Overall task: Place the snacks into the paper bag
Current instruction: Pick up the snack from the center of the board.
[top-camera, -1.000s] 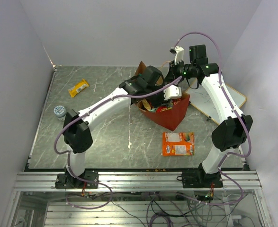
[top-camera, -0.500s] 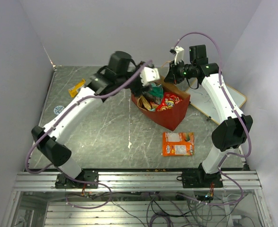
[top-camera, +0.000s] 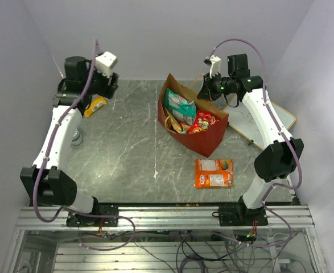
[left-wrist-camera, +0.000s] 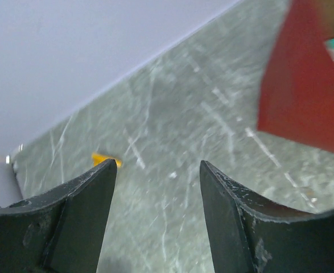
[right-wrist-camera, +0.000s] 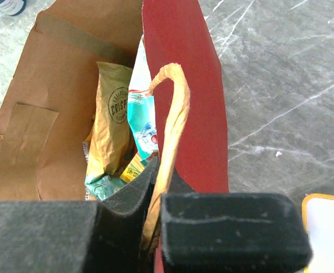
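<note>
Change: left hand (top-camera: pixel 110 86), fingers apart and empty, has swung from paper bag (top-camera: pixel 207 143) at centre to yellow packet (top-camera: pixel 94 106) upper left | right hand (right-wrist-camera: pixel 155 199) clamps bag handle (right-wrist-camera: pixel 175 108) | teal packet (top-camera: pixel 180 106) now bagged; next pickup likely.

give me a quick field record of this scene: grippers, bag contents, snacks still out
left gripper: open, empty, over table near yellow packet
right gripper: shut on handle of paper bag
in bag: teal packet, red packet, gold packet
outside bag: orange flat pack in front of bag, yellow packet far left
</note>
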Robot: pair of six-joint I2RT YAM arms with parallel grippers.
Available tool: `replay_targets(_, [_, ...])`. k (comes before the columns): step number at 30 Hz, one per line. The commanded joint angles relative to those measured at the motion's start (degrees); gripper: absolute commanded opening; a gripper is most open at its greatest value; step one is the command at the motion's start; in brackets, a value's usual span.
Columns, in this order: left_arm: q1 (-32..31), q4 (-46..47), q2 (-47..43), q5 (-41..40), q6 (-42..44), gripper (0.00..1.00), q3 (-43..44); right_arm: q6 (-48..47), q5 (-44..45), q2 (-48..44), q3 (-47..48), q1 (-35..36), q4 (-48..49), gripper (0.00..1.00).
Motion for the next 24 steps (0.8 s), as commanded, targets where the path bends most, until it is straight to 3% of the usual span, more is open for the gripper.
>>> replay_targets(1, [10.59, 5.87, 1.8, -0.23, -5.84, 0.71, -3.6, -0.06, -1.52, -1.41, 0.1, 0.11, -0.57, 0.0])
replay_targets(10, [23.78, 6.18, 20.87, 1.33, -5.75, 0.67, 1.89, -0.14, -1.69, -1.23, -0.06, 0.12, -0.47, 0.0])
replay_targets(15, [26.44, 3.19, 31.63, 2.19, -6.37, 0.66, 8.27, -0.31, -1.32, -1.15, -0.44, 0.09, -0.39, 0.0])
replay_targets(24, [29.86, 0.98, 42.41, 8.29, -9.84, 0.67, 14.79, -0.23, -1.05, -0.63, -0.25, 0.1, -0.5, 0.0])
